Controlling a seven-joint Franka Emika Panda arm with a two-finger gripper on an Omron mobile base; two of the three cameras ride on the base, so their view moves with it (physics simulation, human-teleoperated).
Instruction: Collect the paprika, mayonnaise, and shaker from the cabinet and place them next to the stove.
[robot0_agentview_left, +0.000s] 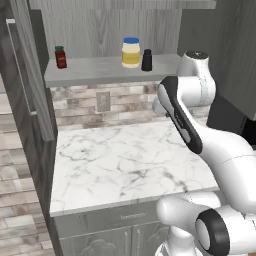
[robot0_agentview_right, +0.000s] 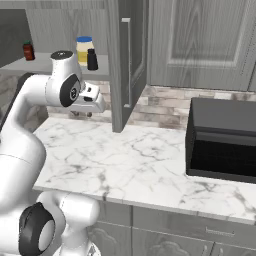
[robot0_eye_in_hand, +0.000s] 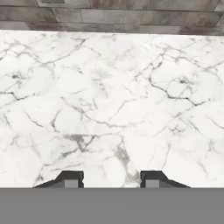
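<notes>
The cabinet (robot0_agentview_left: 100, 70) stands open, and three items sit on its grey shelf. The dark-red paprika (robot0_agentview_left: 60, 57) (robot0_agentview_right: 28, 51) is at the left. The blue-lidded mayonnaise (robot0_agentview_left: 131, 52) (robot0_agentview_right: 84, 49) stands further right, with the black shaker (robot0_agentview_left: 147, 60) (robot0_agentview_right: 92, 59) close beside it. My gripper (robot0_eye_in_hand: 110, 179) hangs below shelf height, pointing down at bare marble. Its fingertips (robot0_eye_in_hand: 70, 179) are spread open with nothing between them. The stove is out of view.
The cabinet's open doors (robot0_agentview_left: 30, 65) (robot0_agentview_right: 127, 60) swing out on both sides of the shelf. The marble counter (robot0_agentview_left: 125, 155) lies below, backed by a brick wall with an outlet (robot0_agentview_left: 103, 101). A black box appliance (robot0_agentview_right: 225, 145) sits on the counter at the right.
</notes>
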